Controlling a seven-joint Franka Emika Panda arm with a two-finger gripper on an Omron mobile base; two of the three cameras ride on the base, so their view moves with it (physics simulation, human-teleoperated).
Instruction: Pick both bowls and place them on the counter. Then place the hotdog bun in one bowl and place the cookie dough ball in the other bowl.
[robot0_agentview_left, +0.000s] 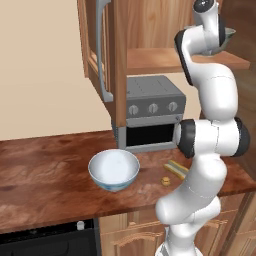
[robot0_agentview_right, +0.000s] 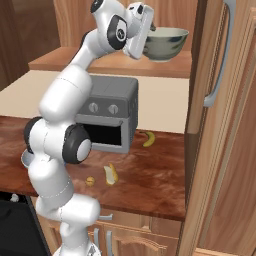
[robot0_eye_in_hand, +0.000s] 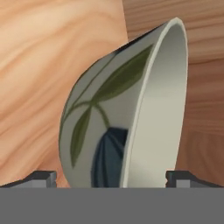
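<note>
Wooden cabinets hang over a brown counter (robot0_agentview_left: 45, 175) with a grey toaster oven (robot0_agentview_left: 150, 112) at the back. Two bowls: a white bowl (robot0_agentview_left: 114, 170) sits on the counter, and a leaf-patterned bowl (robot0_agentview_right: 166, 43) is up by the shelf (robot0_agentview_right: 110, 62), its rim between the gripper (robot0_agentview_right: 145, 31) fingertips (robot0_eye_in_hand: 41, 178), not yet clamped. One hotdog bun (robot0_agentview_right: 111, 174) and one cookie dough ball (robot0_agentview_right: 90, 181) lie near each other. From the right, a banana (robot0_agentview_right: 148, 138) shows beside the oven.
</note>
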